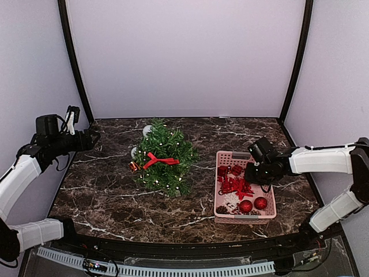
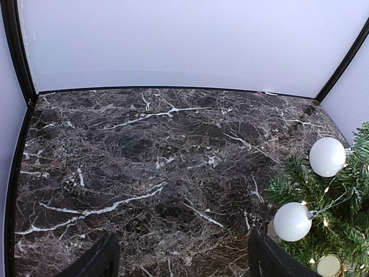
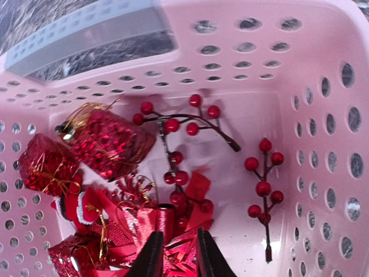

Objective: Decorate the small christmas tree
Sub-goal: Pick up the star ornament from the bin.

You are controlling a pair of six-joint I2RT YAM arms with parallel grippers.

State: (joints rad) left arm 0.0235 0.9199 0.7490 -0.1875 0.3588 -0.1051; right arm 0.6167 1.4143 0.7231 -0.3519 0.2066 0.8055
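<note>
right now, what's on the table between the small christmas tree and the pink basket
Nothing: the top view shows only bare marble tabletop between the small christmas tree and the pink basket.

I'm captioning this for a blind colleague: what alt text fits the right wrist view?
The right gripper, fingers narrowly apart, straddles a red ribbon bow inside a pink perforated basket. Shiny red gift-box ornaments and red berry sprigs lie nearby.
</note>
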